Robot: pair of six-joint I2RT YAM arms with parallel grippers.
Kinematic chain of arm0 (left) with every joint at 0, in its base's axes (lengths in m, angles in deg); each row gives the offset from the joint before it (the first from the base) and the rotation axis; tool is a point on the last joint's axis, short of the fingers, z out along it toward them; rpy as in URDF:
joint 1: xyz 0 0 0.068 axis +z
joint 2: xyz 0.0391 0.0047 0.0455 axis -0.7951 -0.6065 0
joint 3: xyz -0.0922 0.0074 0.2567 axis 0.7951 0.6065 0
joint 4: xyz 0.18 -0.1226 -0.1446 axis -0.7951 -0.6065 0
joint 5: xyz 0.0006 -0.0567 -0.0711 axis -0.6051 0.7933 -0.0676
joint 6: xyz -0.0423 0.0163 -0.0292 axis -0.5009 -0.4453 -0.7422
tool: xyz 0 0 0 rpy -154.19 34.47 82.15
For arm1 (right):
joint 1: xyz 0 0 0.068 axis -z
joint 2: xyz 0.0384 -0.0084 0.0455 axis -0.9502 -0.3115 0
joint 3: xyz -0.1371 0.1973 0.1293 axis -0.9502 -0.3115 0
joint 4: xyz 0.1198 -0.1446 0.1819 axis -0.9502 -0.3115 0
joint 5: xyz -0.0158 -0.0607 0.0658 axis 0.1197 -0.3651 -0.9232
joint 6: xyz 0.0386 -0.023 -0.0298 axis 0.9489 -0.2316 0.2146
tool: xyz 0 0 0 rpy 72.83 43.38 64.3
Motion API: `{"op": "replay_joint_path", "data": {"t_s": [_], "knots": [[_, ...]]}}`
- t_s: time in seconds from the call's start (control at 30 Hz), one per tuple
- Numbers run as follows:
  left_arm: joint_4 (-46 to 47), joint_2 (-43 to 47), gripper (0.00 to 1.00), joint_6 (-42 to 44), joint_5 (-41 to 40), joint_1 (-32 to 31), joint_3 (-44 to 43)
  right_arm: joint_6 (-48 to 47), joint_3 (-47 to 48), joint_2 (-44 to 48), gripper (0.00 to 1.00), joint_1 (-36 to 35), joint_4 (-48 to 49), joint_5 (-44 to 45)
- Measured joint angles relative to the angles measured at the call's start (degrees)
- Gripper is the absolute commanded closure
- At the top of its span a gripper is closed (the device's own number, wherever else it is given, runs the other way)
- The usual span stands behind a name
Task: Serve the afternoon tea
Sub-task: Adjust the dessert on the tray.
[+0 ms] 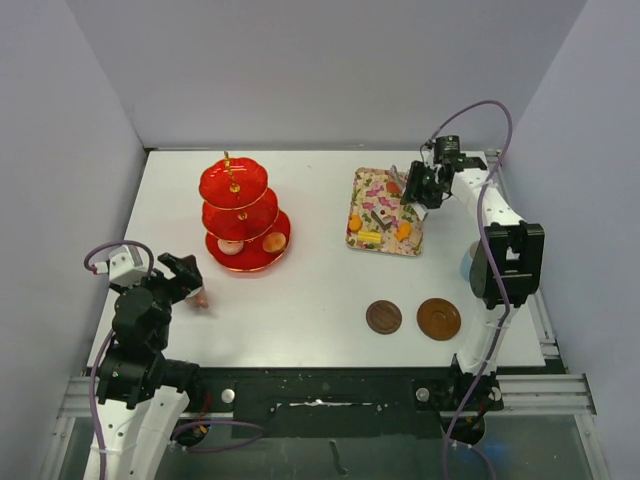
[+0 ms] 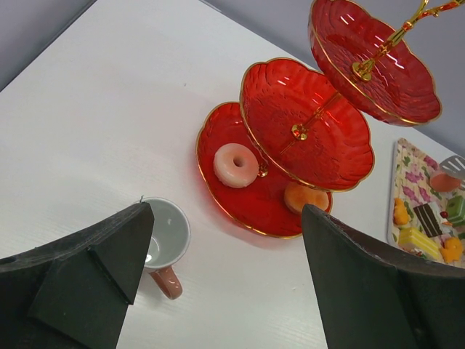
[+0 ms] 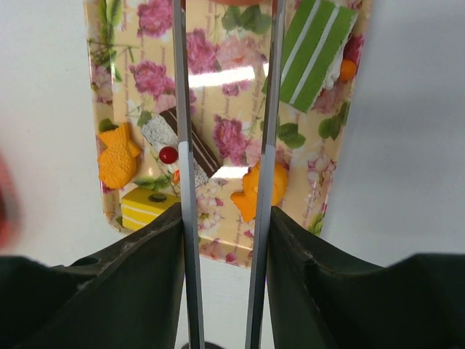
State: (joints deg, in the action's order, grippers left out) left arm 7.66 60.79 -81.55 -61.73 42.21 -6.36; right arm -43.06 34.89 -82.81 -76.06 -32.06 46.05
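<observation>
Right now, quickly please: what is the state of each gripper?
Left gripper: open, holding nothing, near the pink cup.
Right gripper: part open with the metal tongs between its fingers, over the flowered tray.

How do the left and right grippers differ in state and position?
The left gripper stands wide open and empty; the right gripper is part open with thin metal tongs between its fingers. The left gripper hangs beside the pink handled cup; the right gripper is by the floral rectangular tray. Both are black.
</observation>
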Motion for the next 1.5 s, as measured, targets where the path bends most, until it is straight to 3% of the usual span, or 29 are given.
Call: {"op": "replay_joint_path", "data": {"t_s": [0.4, 0.67, 1.5], "knots": [[0.00, 0.00, 0.18, 0.04, 0.15, 0.00, 0.00, -0.48, -13.86, 10.91, 0.58, -3.08, 0.76, -1.07], [0.00, 0.00, 0.19, 0.07, 0.17, 0.00, 0.00, -0.35, -15.21, 16.92, 0.56, -4.04, 0.52, -0.24], [0.00, 0.68, 0.18, 0.13, 0.20, 0.00, 0.02, -5.07, -2.58, 4.33, 0.53, -7.78, -9.29, 5.51]]}}
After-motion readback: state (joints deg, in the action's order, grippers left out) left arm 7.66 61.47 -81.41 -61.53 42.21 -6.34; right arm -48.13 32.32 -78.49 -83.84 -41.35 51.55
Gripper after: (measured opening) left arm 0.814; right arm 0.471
